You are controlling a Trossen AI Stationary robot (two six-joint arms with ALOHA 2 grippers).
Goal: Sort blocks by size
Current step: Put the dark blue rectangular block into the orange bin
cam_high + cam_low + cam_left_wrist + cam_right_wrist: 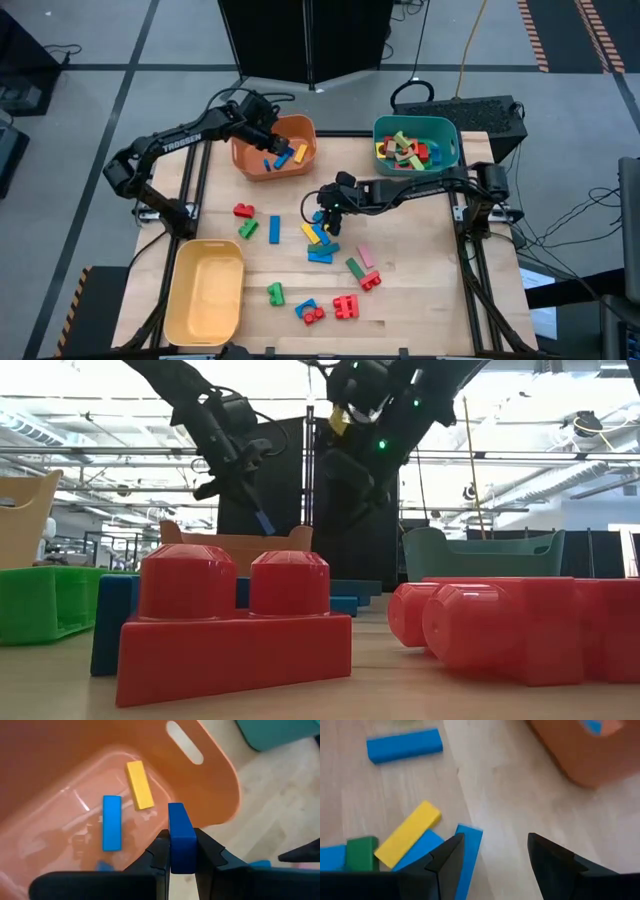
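Wood made up the surface (pixel 420 290), and it held three bins and many little blocks. At the back left sat an orange bin (pixel 250 160), at the back right a teal bin (pixel 448 140) full of blocks, and at the front left a yellow bin (pixel 205 300). Over the orange bin hung the left hand (pixel 182 852), closed tight on a blue block (pixel 181 837) that stuck out between its fingers. Down in that bin lay another blue bar (pixel 112 822) and a yellow bar (pixel 139 785), side by side but apart. Near the middle of the surface was the right hand (pixel 492 852), low over a small pile, with its fingers spread and nothing between them. Just by it lay a yellow block (pixel 409 834) resting on blue ones, with a green block (pixel 362 852) beside them. One more blue bar (pixel 404 745) lay farther off by itself. Close to the front edge sat red studded bricks (pixel 346 307), and a green and a red block (pixel 244 211) lay left of the middle.
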